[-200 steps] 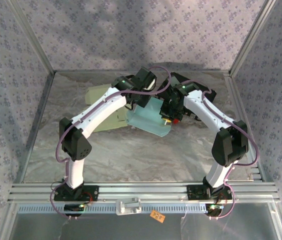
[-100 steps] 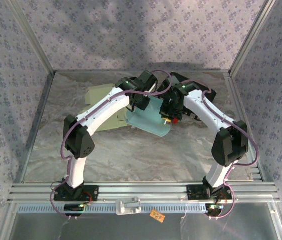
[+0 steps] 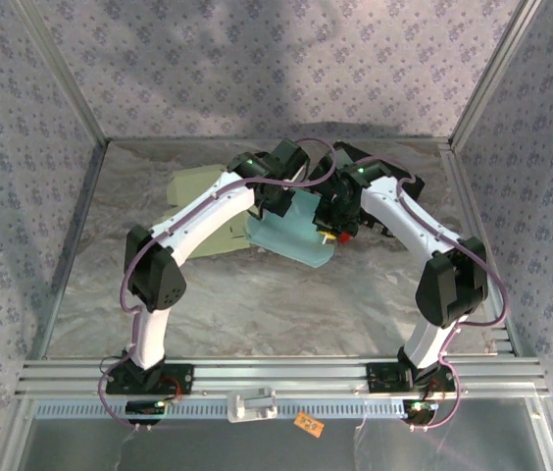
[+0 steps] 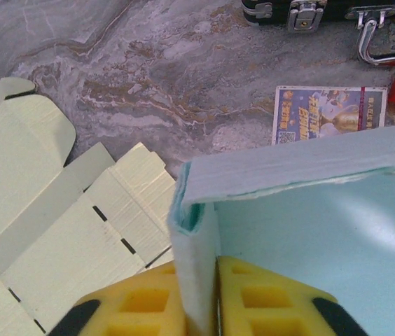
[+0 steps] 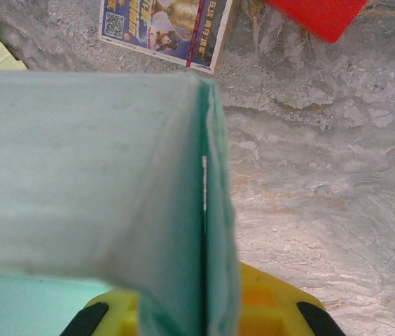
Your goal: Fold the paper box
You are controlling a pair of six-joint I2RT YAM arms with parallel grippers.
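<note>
The blue paper box (image 3: 294, 238) is held half folded above the worktop (image 3: 257, 294), between the two hands. The left hand (image 4: 201, 297) pinches one folded wall of the box tight between its yellow fingers (image 4: 148, 301). The right hand (image 5: 197, 311) squeezes another wall the same way. A flat yellow box sheet (image 4: 64, 245) lies just beside the box. A picture card (image 4: 327, 112) lies near it too.

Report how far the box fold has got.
Done: the blue box has walls standing, and one corner wall is folded double in the left wrist view. In hand: the left gripper and the right gripper each pinch a wall. Left: the box looks open and unfinished, though I can't see which flaps remain. The yellow blank lies flat and untouched.
</note>
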